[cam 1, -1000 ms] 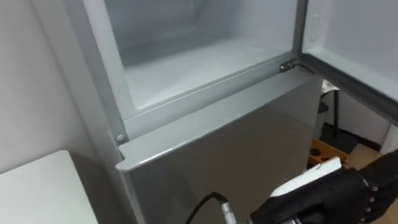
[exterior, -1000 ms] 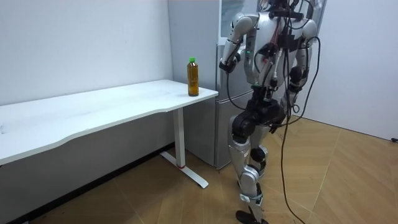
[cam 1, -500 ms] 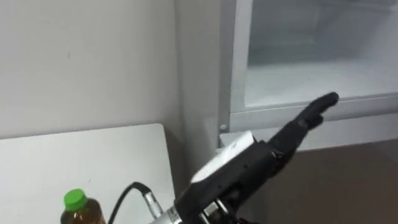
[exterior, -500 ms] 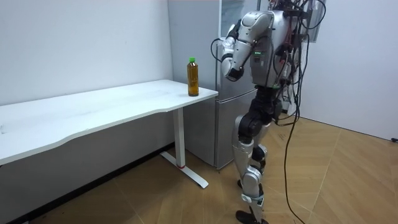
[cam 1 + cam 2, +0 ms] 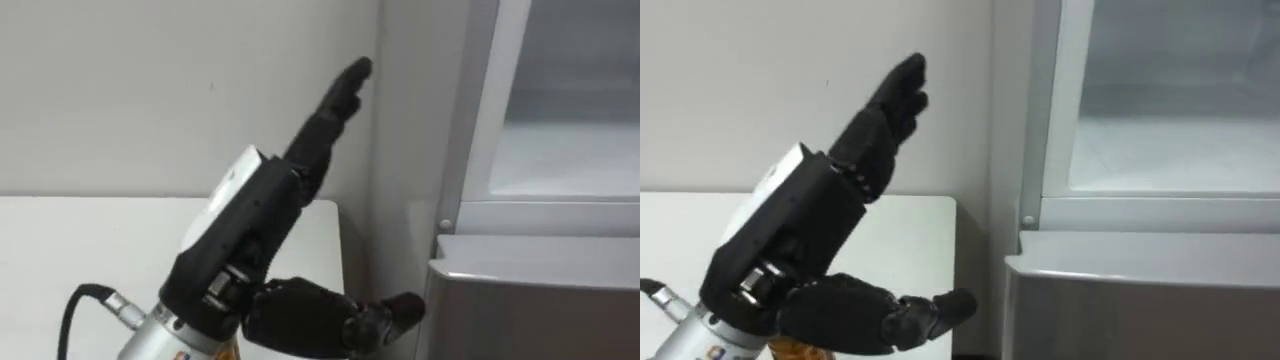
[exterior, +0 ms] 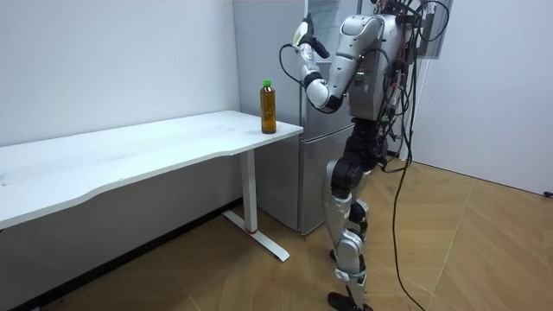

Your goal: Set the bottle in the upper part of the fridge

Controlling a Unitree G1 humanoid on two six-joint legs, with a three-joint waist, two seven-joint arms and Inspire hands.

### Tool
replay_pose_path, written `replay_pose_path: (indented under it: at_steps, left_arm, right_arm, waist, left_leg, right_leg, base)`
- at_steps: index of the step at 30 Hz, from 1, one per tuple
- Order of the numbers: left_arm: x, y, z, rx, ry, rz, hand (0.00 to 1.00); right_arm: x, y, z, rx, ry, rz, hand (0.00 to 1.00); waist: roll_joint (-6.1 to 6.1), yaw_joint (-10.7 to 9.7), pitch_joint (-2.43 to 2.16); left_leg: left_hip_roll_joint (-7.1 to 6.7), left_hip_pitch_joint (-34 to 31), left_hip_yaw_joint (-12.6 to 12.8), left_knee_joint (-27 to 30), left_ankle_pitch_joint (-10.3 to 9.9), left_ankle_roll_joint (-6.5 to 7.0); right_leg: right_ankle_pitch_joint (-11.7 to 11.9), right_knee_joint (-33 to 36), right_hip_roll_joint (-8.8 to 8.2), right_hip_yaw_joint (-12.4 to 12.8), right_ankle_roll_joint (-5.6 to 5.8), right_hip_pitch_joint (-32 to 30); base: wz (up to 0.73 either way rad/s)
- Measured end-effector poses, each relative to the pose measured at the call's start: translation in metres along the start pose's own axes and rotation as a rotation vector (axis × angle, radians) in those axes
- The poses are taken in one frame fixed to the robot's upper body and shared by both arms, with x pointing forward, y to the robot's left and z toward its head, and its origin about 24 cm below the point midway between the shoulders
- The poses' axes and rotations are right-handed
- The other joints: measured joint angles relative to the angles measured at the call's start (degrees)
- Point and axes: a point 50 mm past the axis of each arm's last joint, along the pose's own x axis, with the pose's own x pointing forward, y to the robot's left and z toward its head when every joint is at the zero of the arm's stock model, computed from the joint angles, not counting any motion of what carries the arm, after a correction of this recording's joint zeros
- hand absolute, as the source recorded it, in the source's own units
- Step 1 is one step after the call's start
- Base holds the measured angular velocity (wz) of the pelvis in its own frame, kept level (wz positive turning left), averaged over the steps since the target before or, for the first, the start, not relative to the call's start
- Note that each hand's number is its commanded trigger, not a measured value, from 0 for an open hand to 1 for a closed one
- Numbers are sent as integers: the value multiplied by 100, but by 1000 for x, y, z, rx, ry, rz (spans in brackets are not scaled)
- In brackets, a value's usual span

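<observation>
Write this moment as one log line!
left hand: open, raised | green-capped brown plastic bottle: standing on white table | upper fridge: open

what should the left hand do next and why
Probably lower the open left hand toward the bottle and wrap round it: the bottle stands untouched on the table corner, the hand is up higher than its cap and empty, and the upper fridge is open.

Both eye views look out from the robot's head, close on the raised robot hand, the bench corner and the open fridge, with a slight sideways offset between them. The room view stands well off, facing the whole robot, bench and fridge.
</observation>
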Motion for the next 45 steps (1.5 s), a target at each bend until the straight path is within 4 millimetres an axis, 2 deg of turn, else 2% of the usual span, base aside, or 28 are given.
replay_pose_path:
  at_steps: [3,7,10,14,17,20,22,23,25,26,28,29,31,32,34,37,41,43,45]
  left_arm:
    - [-8,20,4,43,5,103,0]
    - [-21,47,14,45,-21,263,0]
    - [-32,57,13,70,7,358,0]
    - [-52,70,10,91,54,500,0]
    - [-78,78,0,86,155,614,0]
    - [-111,78,-23,83,341,709,0]
    - [-143,72,-42,61,501,789,0]
    - [-151,71,-47,59,542,804,0]
    - [-186,65,-63,79,717,862,0]
    - [-196,63,-67,77,764,878,0]
    - [-240,52,-84,49,961,960,0]
    - [-252,48,-87,41,1015,980,0]
    - [-300,25,-96,-6,1230,1064,0]
    - [-310,19,-97,-17,1271,1081,0]
    - [-343,-2,-99,-66,1431,1116,0]
    - [-376,-22,-95,-92,1594,1140,0]
    - [-407,-42,-86,-94,1779,1115,0]
    - [-428,-59,-77,-111,1926,1077,0]
    - [-445,-73,-67,-136,2055,1046,0]
  right_arm:
    - [-2,-2,-6,36,5,-12,0]
    - [-4,-5,-13,93,18,-44,0]
    - [-5,-4,-18,123,26,-59,0]
    - [-7,-3,-27,162,46,-77,0]
    - [-9,-4,-31,186,56,-87,0]
    - [-9,-4,-33,197,63,-90,0]
    - [-11,-5,-32,213,45,-95,0]
    - [-11,-5,-33,215,44,-96,0]
    - [-12,-7,-36,229,47,-111,0]
    - [-12,-8,-36,232,47,-115,0]
    - [-15,-9,-42,252,59,-128,0]
    - [-15,-9,-42,254,57,-130,0]
    - [-16,-11,-43,258,56,-141,0]
    - [-17,-11,-44,258,56,-143,0]
    - [-18,-10,-46,262,62,-144,0]
    - [-19,-12,-47,270,54,-149,0]
    - [-20,-12,-50,272,73,-149,0]
    - [-20,-13,-51,280,87,-151,0]
    - [-20,-14,-52,288,93,-156,0]
  waist:
    - [25,36,0]
    - [46,194,3]
    - [39,213,8]
    - [32,391,10]
    - [31,497,8]
    - [17,521,1]
    - [6,547,-2]
    - [1,542,-6]
    - [-15,563,-5]
    - [-12,579,-3]
    - [-35,610,-17]
    - [-44,620,-18]
    - [-69,629,-6]
    - [-81,628,3]
    - [-160,655,13]
    - [-179,655,17]
    - [-91,631,12]
    - [-21,606,-14]
    - [-18,582,-16]
  left_leg:
    - [-11,-5,-94,2,0,0]
    - [-6,-10,-140,2,0,0]
    - [-8,35,-228,-1,1,-1]
    - [-4,136,-298,-18,1,-2]
    - [-5,135,-298,-17,0,-2]
    - [-15,133,-374,-5,0,-3]
    - [-23,148,-458,-5,0,-3]
    - [-24,152,-472,-2,0,-3]
    - [-29,154,-532,-8,0,-3]
    - [-29,163,-536,-10,0,-3]
    - [-31,211,-528,-11,0,-3]
    - [-30,221,-522,-14,0,-3]
    - [-30,244,-529,-19,-1,-4]
    - [-30,244,-528,-20,-1,-4]
    - [-25,245,-490,-21,-2,-6]
    - [-26,269,-476,-56,-5,-11]
    - [-7,288,-425,-169,-21,-28]
    - [-7,311,-418,-194,-21,-28]
    - [-6,342,-392,-192,-21,-28]
  right_leg:
    - [-48,0,-19,-63,17,41]
    - [-87,12,-35,-117,20,58]
    - [-142,12,-55,-229,31,153]
    - [-181,6,-47,-262,29,257]
    - [-213,12,-53,-289,27,258]
    - [-259,39,-77,-367,39,283]
    - [-283,19,-96,-456,53,351]
    - [-293,20,-101,-472,57,365]
    - [-323,30,-123,-528,62,392]
    - [-329,30,-123,-532,65,404]
    - [-363,40,-124,-545,71,453]
    - [-374,58,-124,-526,71,452]
    - [-405,109,-130,-524,68,443]
    - [-405,105,-128,-523,68,442]
    - [-408,98,-125,-519,65,444]
    - [-410,99,-121,-504,68,437]
    - [-399,104,-99,-522,80,423]
    - [-397,113,-99,-526,82,429]
    - [-397,112,-88,-488,82,439]
  base:
    - [17]
    - [8]
    - [20]
    - [2]
    - [3]
    - [16]
    - [22]
    - [21]
    - [17]
    - [8]
    - [4]
    - [0]
    - [-4]
    - [0]
    - [0]
    - [0]
    - [4]
    - [2]
    - [-9]
